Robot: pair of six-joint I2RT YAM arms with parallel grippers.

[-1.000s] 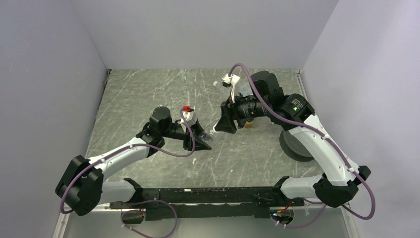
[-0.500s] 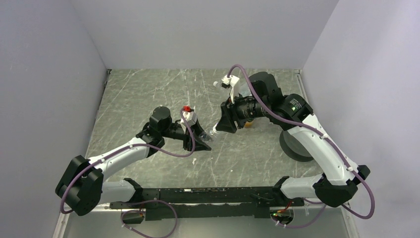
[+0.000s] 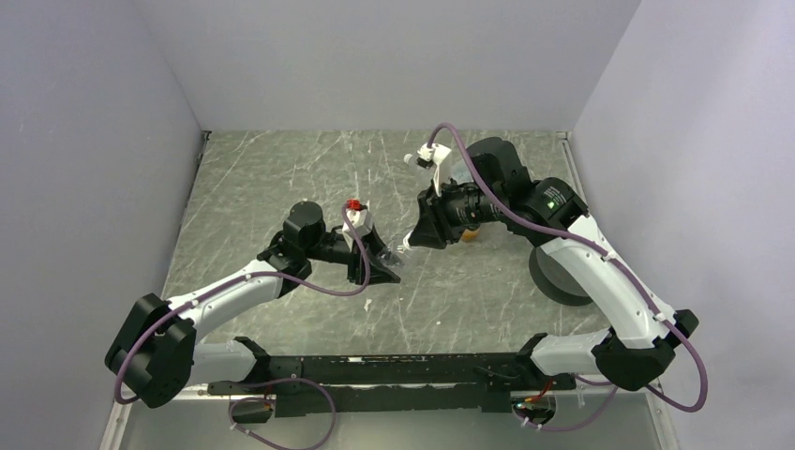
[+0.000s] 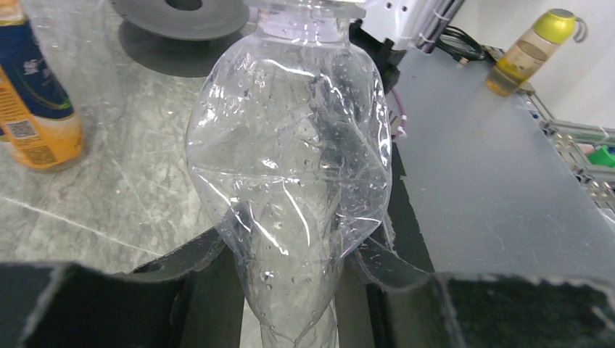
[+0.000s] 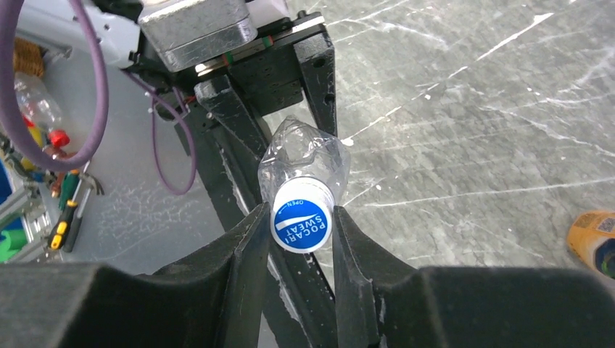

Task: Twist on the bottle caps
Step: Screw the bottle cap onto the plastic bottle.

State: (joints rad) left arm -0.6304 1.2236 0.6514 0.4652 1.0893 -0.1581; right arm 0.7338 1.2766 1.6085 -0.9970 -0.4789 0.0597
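Note:
My left gripper (image 3: 382, 267) is shut on the crumpled lower body of a clear plastic bottle (image 4: 290, 167), holding it above the table with its neck pointing at the right arm. In the left wrist view the fingers (image 4: 181, 261) pinch the bottle flat. A white cap with a blue top (image 5: 302, 223) sits on the bottle's neck. My right gripper (image 5: 299, 215) is closed on this cap, one finger touching each side. In the top view the two grippers meet mid-table, the right gripper (image 3: 411, 242) at the bottle's mouth. The orange bottle (image 3: 472, 234) stands just behind the right gripper.
A large black disc (image 3: 560, 277) lies on the table to the right, under the right arm. The orange bottle also shows in the left wrist view (image 4: 32, 109) and the right wrist view (image 5: 595, 239). A small white cap (image 3: 410, 159) shows near the back.
The right gripper has closed on the cap. The left arm and the bottle have barely moved.

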